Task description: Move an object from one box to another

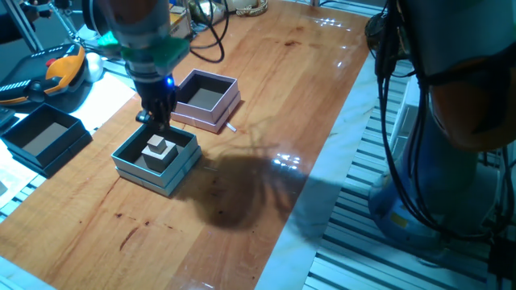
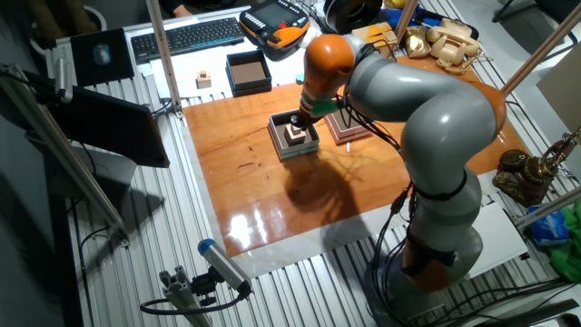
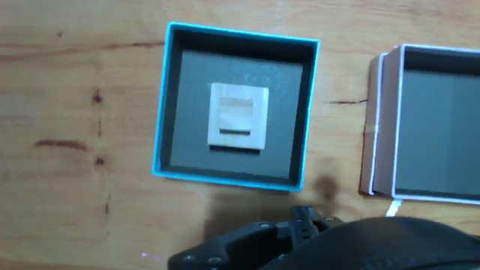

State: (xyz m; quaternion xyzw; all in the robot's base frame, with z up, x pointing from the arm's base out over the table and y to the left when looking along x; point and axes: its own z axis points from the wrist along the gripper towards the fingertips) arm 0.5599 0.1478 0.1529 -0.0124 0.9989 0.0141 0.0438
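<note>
The teal-blue box stands on the wooden table. A pale wooden stepped block sits in the middle of its dark inside. The pink-lilac box stands just behind it and looks empty. My gripper hangs over the teal box's far edge, above the block and apart from it. Its fingers are dark and I cannot tell how they stand. In the hand view the teal box with the block lies below me and the pink-lilac box is at the right. In the other fixed view my arm hides part of the pink-lilac box.
A black square box stands left of the table, on the white surface. A handheld controller and cables lie at the back left. In the other fixed view a small wooden block sits on the white surface beside the black box.
</note>
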